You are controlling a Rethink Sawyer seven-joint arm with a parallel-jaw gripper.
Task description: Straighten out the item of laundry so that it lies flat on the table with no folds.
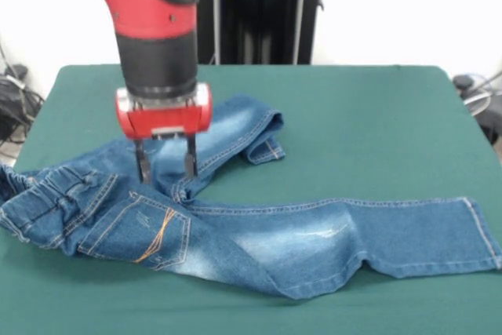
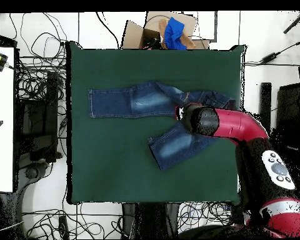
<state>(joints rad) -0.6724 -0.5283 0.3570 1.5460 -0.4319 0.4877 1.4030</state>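
Green surface [image 1: 376, 115], cables [image 2: 34, 69] and a cardboard box [image 2: 159, 28] beyond; my gripper [image 1: 166, 164], fingers parted, stands over jeans [image 1: 259, 233] with one leg folded.

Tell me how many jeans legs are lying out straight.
1: the long leg of the jeans lies straight; the other leg is folded beside the hand.

front camera sits low and close at the bench [image 1: 376, 107] edge, facing the robot at 12 o'clock; overhead camera looks straight down from high, robot base at 4; both share the bench.
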